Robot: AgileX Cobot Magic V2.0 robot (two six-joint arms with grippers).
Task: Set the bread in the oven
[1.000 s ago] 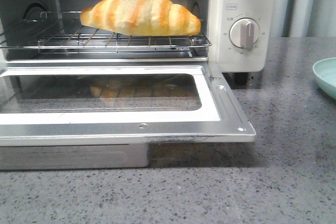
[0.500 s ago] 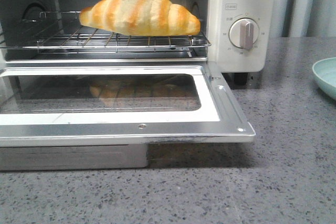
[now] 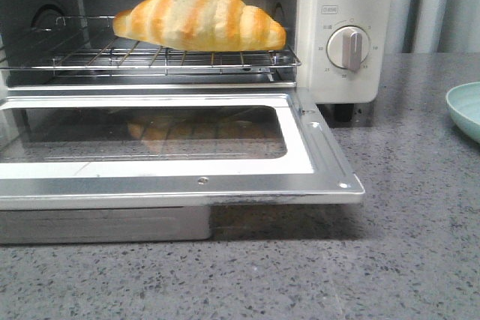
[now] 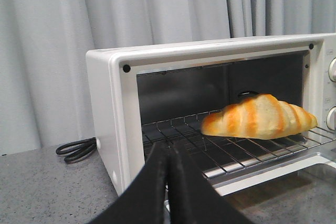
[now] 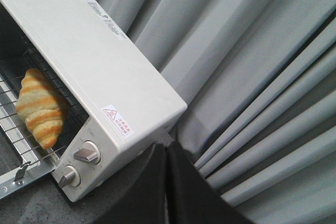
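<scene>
resting on the oven rack, the bread; left pincer and right pincer closed, empty.

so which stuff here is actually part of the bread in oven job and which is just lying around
Part of the job:
- bread, lying on the wire rack
- oven, its door dropped open

Just lying about:
- pale green plate, on the counter to the right of the oven
- black power cord, coiled beside the oven
</scene>
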